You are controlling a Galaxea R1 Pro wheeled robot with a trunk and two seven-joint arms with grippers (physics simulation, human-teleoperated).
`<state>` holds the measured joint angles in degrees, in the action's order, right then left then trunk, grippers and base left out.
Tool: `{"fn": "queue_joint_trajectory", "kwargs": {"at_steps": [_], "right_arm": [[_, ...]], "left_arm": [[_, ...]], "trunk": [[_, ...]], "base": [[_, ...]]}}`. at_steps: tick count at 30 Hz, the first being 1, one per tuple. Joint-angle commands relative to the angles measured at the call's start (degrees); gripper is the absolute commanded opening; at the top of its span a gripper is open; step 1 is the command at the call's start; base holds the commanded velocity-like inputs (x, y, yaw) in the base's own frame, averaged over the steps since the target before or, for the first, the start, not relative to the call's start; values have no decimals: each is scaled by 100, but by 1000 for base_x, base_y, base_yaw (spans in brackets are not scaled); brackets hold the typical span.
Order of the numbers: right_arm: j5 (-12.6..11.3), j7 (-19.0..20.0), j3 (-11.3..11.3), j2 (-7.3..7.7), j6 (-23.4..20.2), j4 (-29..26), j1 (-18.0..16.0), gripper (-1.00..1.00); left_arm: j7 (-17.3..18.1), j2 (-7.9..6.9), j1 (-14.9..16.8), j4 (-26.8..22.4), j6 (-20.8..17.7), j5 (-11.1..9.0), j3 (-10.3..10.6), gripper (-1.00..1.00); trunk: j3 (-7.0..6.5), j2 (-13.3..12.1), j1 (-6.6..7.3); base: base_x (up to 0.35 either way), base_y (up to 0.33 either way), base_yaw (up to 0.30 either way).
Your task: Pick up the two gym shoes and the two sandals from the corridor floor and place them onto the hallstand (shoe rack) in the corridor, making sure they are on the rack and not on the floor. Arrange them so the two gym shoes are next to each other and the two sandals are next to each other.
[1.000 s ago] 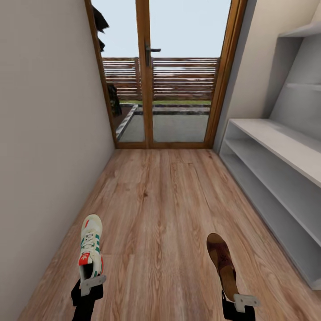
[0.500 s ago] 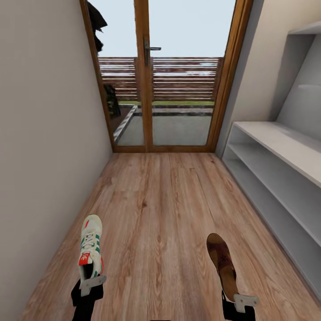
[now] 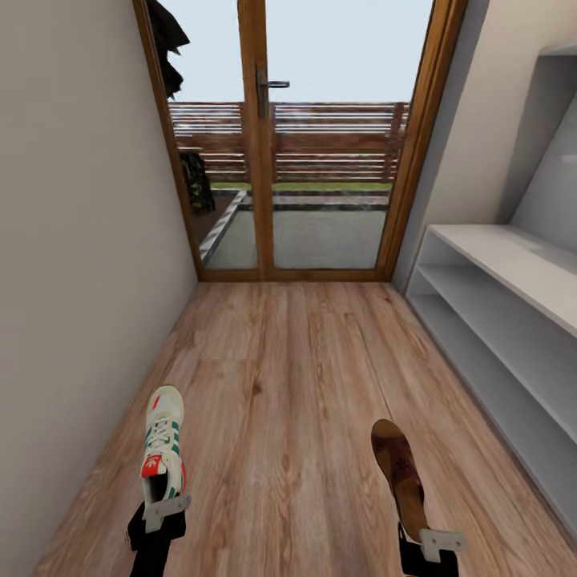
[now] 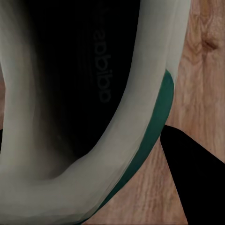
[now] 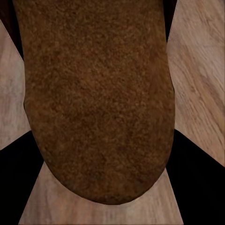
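An off-white gym shoe (image 3: 163, 445) with green stripes and a red tongue is held above the corridor floor (image 3: 280, 385) at the head view's lower left, toe pointing away, with my left gripper (image 3: 164, 506) shut on its heel. The left wrist view looks into the gym shoe's dark opening (image 4: 84, 84). A dark brown sandal (image 3: 398, 473) is held at the lower right, my right gripper (image 3: 437, 543) shut on its heel end. Its mottled sandal footbed (image 5: 96, 93) spans the right wrist view between dark fingers (image 5: 197, 178). The light-grey hallstand (image 3: 505, 320) runs along the right wall, its two shelf slots bare.
A plain wall (image 3: 72, 264) closes the left side of the narrow corridor. A wood-framed glass door (image 3: 296, 136) with a handle stands at the far end, a fence and patio behind it. Floating grey shelves (image 3: 553, 120) hang above the hallstand.
The whole picture has shifted: the door and far end look slightly nearer and the hallstand sits further right, so the camera has moved. Both shoes stay held the same way.
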<state>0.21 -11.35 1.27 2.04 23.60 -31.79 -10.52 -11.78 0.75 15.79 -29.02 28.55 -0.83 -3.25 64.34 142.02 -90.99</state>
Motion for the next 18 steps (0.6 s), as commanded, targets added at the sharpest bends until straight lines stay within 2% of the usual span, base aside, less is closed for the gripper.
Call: {"fn": "queue_joint_trajectory", "kwargs": {"at_steps": [1,18], "right_arm": [[6,-26,13,-5,14,-1,-3,-100],[-2,-25,13,-10,14,4,-3,-100]], "left_arm": [[18,4,3,2,19,-5,-17,-100],[32,4,3,10,19,-5,-17,-100]], "trunk": [[4,2,-2],[4,2,-2]], "base": [[339,0,0],[339,0,-4]]}}
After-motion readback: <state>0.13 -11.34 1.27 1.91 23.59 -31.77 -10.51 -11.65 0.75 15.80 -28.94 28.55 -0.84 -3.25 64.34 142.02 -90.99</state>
